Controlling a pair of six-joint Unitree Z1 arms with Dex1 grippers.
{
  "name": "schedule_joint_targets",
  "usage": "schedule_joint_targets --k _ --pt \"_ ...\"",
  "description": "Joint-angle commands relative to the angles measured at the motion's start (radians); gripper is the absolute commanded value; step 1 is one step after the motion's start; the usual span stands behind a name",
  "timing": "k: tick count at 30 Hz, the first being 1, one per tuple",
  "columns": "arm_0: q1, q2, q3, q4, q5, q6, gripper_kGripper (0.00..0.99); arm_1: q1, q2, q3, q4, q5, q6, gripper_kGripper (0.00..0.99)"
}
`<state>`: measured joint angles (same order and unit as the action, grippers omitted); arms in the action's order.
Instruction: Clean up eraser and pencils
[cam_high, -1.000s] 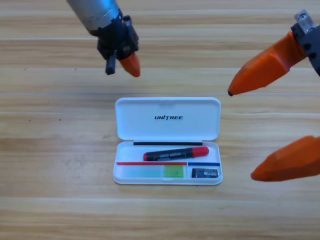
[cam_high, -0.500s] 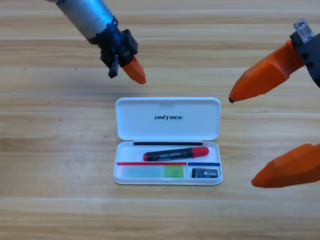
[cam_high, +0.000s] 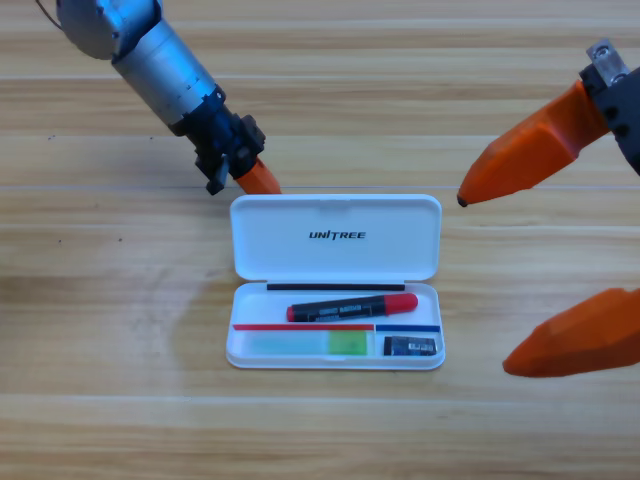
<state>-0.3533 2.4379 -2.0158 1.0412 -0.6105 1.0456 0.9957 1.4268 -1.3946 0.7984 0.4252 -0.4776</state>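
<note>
A: Left claw is down at the back edge of the white UNITREE case, its orange tip just beside the raised lid's top left corner. Whether it's spread or pressed together, I cannot tell.

B: And compared with a second ago? It was hovering well behind the case then; now it has dropped forward and the arm stretches in from the upper left.

A: Right. The right claw hasn't budged, spread wide off to the case's right side, apart from it.

B: Where's the stationery?

A: All in the tray, in front of the left claw, beyond the lid. The red-ended pencil lies across the middle, the green pencil in the front slot, and the eraser in the small compartment furthest from that claw, towards the right one.

B: So the lid's what's left, I'd judge. How will it handle?

A: Looks like light, rigid, smooth plastic, so likely slippery; a push at the far rim, near the middle, should swing it on its hinge. Pushed at the corner, the light case might skid over the desk
</note>
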Motion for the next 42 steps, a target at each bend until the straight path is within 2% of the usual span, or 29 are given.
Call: schedule_joint_targets --k 1,7,24,42 --pt "-0.030 0.043 0.037 0.043 -0.029 0.028 0.000 0.009 -0.008 0.025 -0.015 0.010 0.005 0.983" --pt "-0.070 -0.007 0.075 0.089 -0.031 0.042 0.000 0.009 -0.002 0.028 -0.019 0.010 0.005 0.983" --pt "-0.173 -0.115 0.177 0.085 -0.037 0.044 0.000 0.009 0.003 0.029 -0.024 0.010 0.010 0.983" --pt "-0.256 -0.177 0.382 -0.081 0.025 0.005 0.000 0.009 0.015 0.029 -0.025 0.013 0.010 0.983"
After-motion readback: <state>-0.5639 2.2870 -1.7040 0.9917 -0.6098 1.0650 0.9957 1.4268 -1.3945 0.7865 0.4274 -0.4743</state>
